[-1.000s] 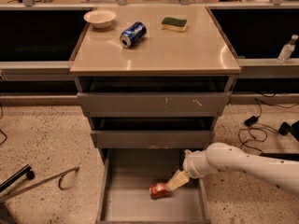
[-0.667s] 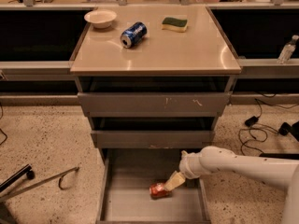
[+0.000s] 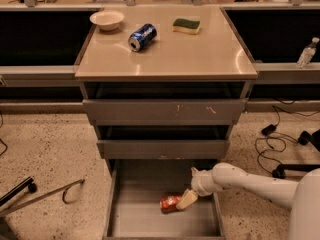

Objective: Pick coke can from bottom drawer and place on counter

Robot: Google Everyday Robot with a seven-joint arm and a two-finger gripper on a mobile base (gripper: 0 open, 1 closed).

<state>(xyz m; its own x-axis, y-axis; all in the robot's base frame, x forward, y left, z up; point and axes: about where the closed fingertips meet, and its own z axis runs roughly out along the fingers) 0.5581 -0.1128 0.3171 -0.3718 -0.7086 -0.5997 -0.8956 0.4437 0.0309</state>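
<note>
The small red-orange metal coke can [image 3: 169,203] lay on its side on the plain floor of the pulled-out grey metal bottom drawer [image 3: 142,223], right of centre. The white arm's beige-tipped claw [image 3: 187,199] sat against the can's right end; it was open and not gripping the can. Above, the glossy beige table [image 3: 200,54] carried a blue drink can [image 3: 142,36] lying on its side, a pale bowl [image 3: 107,19] and a green-topped sponge [image 3: 186,25].
</note>
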